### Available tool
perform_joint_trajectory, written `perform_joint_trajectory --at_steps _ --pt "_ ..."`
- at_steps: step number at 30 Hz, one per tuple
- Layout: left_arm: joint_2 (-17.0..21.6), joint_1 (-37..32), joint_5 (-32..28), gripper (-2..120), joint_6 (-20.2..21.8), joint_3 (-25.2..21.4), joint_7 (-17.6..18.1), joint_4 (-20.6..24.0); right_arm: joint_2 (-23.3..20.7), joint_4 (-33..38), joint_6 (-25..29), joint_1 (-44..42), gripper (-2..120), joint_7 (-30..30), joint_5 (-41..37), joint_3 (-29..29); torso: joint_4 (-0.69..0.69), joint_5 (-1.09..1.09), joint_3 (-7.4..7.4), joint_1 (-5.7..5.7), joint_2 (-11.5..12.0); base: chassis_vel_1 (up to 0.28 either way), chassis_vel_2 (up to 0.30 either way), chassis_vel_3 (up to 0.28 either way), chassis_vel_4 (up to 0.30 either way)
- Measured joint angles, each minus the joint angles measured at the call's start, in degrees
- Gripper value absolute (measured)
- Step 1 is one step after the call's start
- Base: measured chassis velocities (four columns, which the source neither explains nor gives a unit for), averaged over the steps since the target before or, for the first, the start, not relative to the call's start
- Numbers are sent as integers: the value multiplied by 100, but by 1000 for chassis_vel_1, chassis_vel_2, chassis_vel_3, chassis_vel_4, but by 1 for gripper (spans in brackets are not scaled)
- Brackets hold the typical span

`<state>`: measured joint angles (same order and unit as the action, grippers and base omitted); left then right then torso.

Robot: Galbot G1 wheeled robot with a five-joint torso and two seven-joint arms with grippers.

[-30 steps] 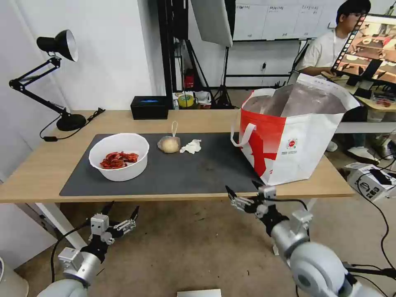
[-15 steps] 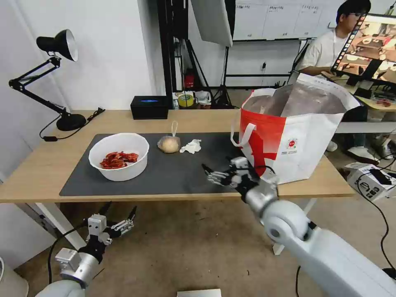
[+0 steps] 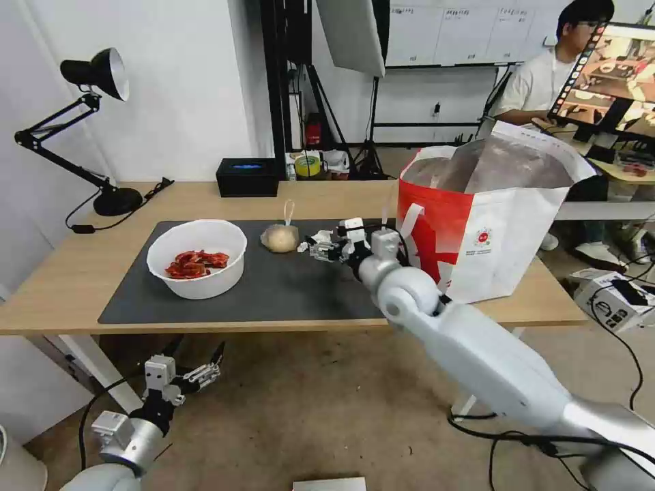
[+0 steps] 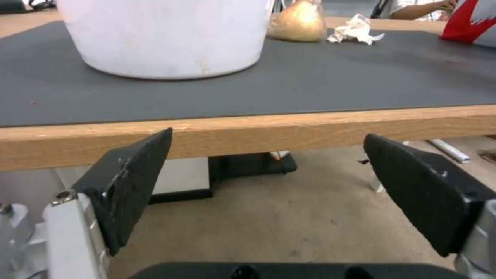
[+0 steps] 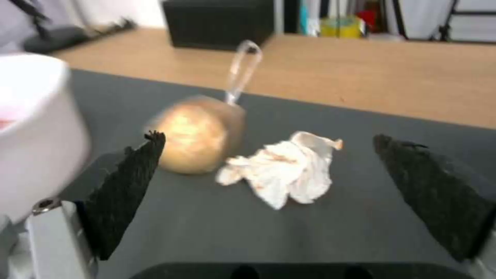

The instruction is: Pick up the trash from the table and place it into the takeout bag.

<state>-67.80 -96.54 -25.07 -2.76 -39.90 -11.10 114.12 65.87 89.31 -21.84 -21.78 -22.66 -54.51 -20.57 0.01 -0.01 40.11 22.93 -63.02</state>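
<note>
The table was a long light-wood top on white legs, standing on a brown floor. A dark grey mat covered most of its middle, running right up to the near edge. On the mat sat a white bowl toward the left, with a small knotted bag and a crumpled tissue just beside each other farther back. The red-and-white takeout bag stood at the right end, partly on the mat. On bare wood at the back were a black desk lamp at the left corner and a black box.
</note>
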Motion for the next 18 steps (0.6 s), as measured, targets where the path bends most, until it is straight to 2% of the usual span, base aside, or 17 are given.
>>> perform_joint_trajectory --at_steps 10,13,18 --pt "18 0 -16 100 -15 -9 -2 1 668 -1138 -490 585 100 -300 -23 -110 0 0 0 0 0 0 0 0 0" --pt "28 -9 -28 100 -25 -37 -4 5 895 -1555 -790 817 100 -362 -34 -119 -1 0 -1 0 0 0 0 0 0" --pt "33 -18 -34 100 -37 -52 -11 10 1124 -1956 -907 987 100 -361 -37 -118 -1 0 0 0 0 0 0 0 0"
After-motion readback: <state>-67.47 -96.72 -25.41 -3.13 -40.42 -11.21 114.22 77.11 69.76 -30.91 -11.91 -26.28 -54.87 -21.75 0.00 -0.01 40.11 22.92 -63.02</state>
